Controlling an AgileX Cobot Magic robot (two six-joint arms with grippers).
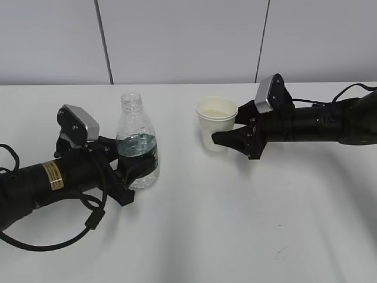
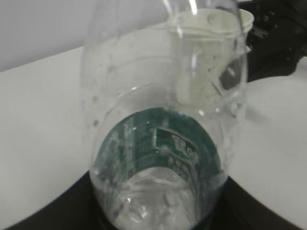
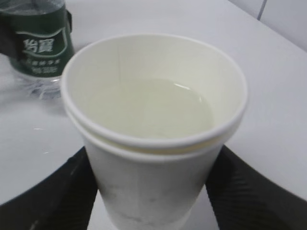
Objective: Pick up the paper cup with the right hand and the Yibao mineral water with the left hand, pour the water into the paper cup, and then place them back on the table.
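White tabletop (image 1: 194, 236) fills the scene, with pale wall panels (image 1: 182, 38) behind it and a few small dark scuffs near the front edge. On the left side, the left hand (image 1: 126, 168), a black arm with a yellow label on its body, lies low over the table (image 1: 194, 236) and pinches the Yibao mineral water (image 1: 136, 141) around its lower half, one finger on each side of the green label band. The bottle stands upright on the table, uncapped, with water filling about its lower half; the left wrist view looks straight through its clear ribbed wall (image 2: 163, 120) and the green label. To the right, well apart from the bottle, the paper cup (image 1: 217, 122) stands upright too, and the right wrist view shows it holding water part way up its cream inside (image 3: 153, 105). The right hand (image 1: 222, 140), the unlabelled black arm reaching in from the right edge, has its fingers clamped against the cup's lower sides. Whether the cup's base touches the table cannot be told.
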